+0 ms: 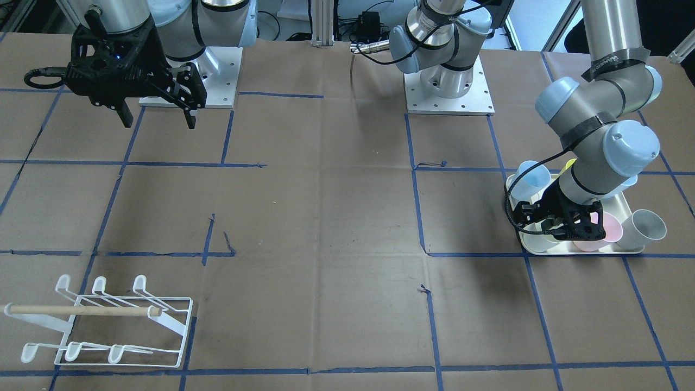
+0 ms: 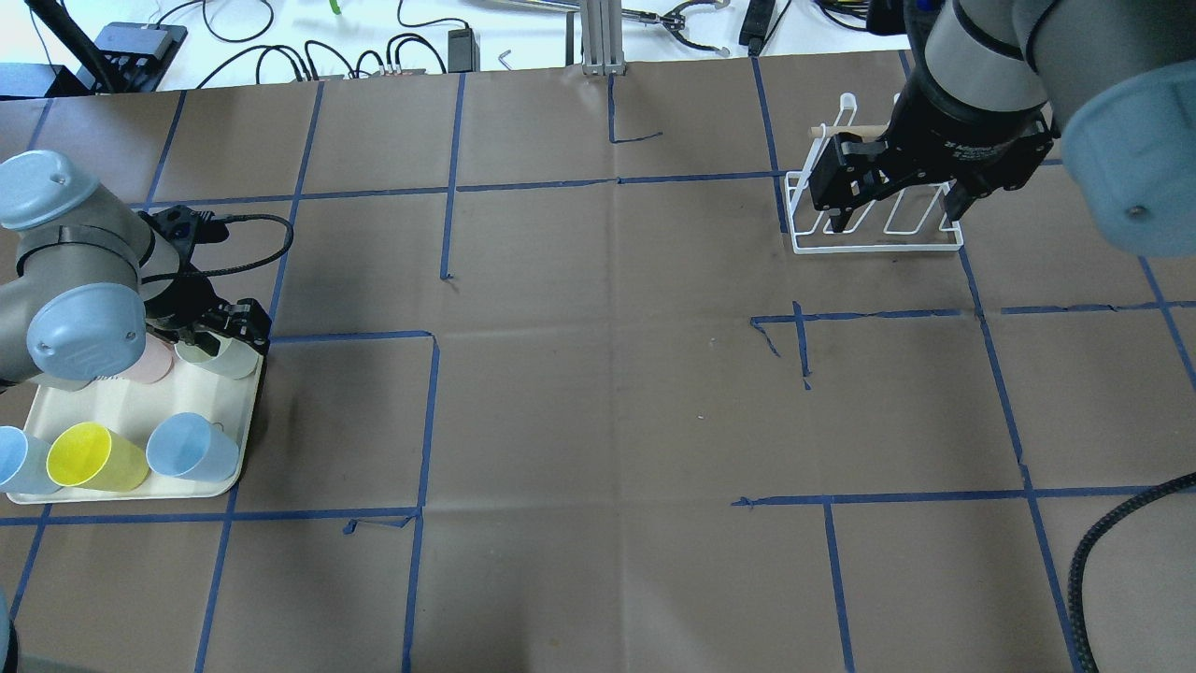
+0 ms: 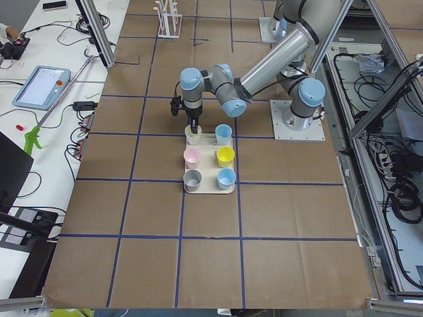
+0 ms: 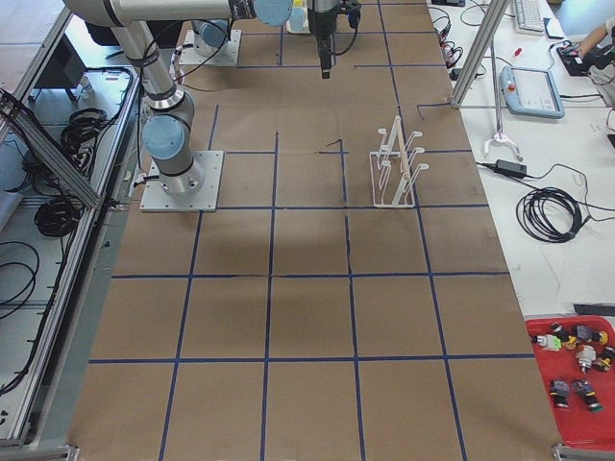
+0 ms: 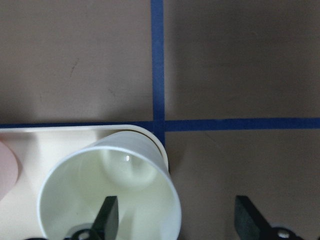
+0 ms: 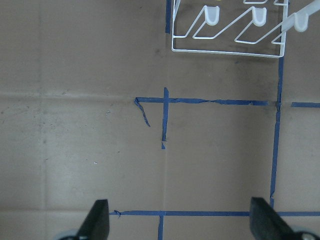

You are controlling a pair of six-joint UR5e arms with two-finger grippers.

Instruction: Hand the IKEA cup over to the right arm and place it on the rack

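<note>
The left claw is lowered over the cream tray and stands released, its two fingers wide apart. One finger hangs inside the mouth of the cream-white cup; the other is outside, off the tray and over the brown paper, so the cup's wall lies between them. Neither finger can be seen pressing on the wall.

The cup stands upright with its mouth up, in the tray corner that points toward the operators' edge and the middle of the tabletop. The tray lies on the left half of the tabletop, about midway between the robot's edge and the operators' edge, just inside a crossing of blue tape lines. Five more cups share the tray: a pink one next to the cream-white cup, a yellow one, two pale blue ones and a grey one.

The right arm holds the right claw high above the tabletop about midway between the robot's edge and the operators' edge, well out from its own base plate. That claw is also released, its fingers spread and pointing down with nothing between them.

The white wire rack stands on the right half of the tabletop, close to the operators' edge and well apart from both claws. Its wooden dowel lies across the top and no cup hangs on its prongs.
</note>
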